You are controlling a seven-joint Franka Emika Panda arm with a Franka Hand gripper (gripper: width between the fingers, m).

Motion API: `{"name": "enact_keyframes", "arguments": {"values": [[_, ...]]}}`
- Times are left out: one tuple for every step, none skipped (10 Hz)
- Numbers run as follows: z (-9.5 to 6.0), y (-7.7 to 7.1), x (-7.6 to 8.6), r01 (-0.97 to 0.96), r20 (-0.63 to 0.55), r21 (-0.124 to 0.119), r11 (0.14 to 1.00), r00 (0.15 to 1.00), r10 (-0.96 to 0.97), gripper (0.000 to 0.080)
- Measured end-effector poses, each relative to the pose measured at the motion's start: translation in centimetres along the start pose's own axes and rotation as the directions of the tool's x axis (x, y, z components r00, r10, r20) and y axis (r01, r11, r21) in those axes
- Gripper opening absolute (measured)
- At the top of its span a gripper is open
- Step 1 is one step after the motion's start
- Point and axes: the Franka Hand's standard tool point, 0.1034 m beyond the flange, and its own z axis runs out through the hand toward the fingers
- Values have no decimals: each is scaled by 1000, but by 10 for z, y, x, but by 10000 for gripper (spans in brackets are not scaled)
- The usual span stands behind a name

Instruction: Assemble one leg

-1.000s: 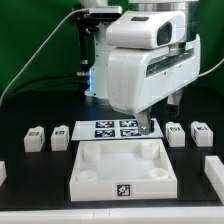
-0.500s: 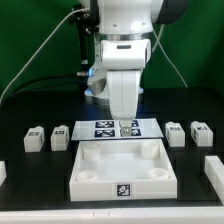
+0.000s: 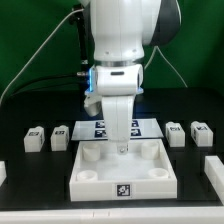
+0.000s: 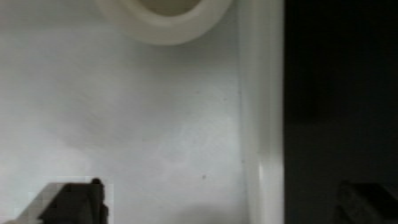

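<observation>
Four small white legs with tags lie on the black table: two at the exterior view's left [image 3: 35,139] [image 3: 61,137] and two at its right [image 3: 176,133] [image 3: 199,133]. The large white square tray-like part [image 3: 92,181] lies in the middle. My gripper [image 3: 122,148] hangs over the tray's far half, apart from every leg. In the wrist view the gripper [image 4: 222,205] is open and empty, with dark fingertips [image 4: 71,203] wide apart, the left over the tray's floor [image 4: 125,110] and the right over the black table outside. A round corner socket [image 4: 169,15] and the tray wall [image 4: 263,100] show there.
The marker board [image 3: 103,127] lies behind the tray, partly hidden by the arm. White parts sit at the table's left edge [image 3: 3,172] and right edge [image 3: 213,170]. Cables hang behind the arm.
The arm has turned and come forward from over the marker board to over the tray, and the gripper is lower. The legs and the tray have not moved.
</observation>
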Motion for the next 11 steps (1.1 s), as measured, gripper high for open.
{"name": "enact_keyframes", "arguments": {"values": [[5, -2, 0, -1, -2, 1, 1000, 1000, 1, 650], [8, -3, -1, -4, -3, 6, 1000, 1000, 4, 650], [7, -3, -1, -5, -2, 5, 1000, 1000, 5, 650], [8, -3, -1, -6, -2, 6, 1000, 1000, 6, 555], [8, -3, -1, -6, -2, 6, 1000, 1000, 6, 555], [8, -3, -1, -6, -2, 6, 1000, 1000, 6, 354], [8, -3, -1, -6, -2, 6, 1000, 1000, 6, 217], [8, -3, -1, -6, -2, 6, 1000, 1000, 6, 217], [8, -3, -1, -9, -2, 5, 1000, 1000, 9, 62], [8, -3, -1, -10, -2, 5, 1000, 1000, 10, 60], [8, -3, -1, -10, -2, 5, 1000, 1000, 10, 60]]}}
